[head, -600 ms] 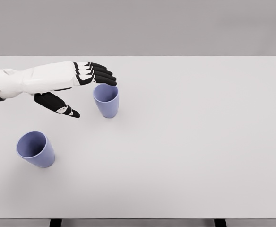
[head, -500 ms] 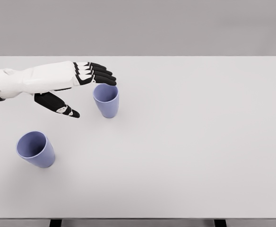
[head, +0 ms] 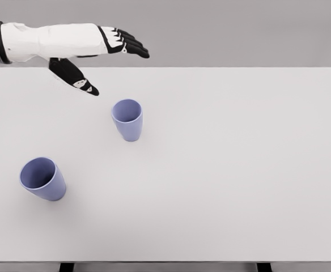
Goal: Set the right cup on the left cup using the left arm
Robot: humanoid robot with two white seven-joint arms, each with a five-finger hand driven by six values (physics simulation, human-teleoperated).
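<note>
The left hand (head: 100,54) is above the far-left part of the tabletop (head: 239,170), its fingers spread apart and holding nothing. The right cup (head: 127,119) stands upright, left of the tabletop's middle. The left cup (head: 42,178) stands near the front-left corner, well apart from it.

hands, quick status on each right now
Left hand: open, fingers spread, holding nothing, raised above the table's far edge.
Right hand: not in view.

No legible text or markings anywhere.
</note>
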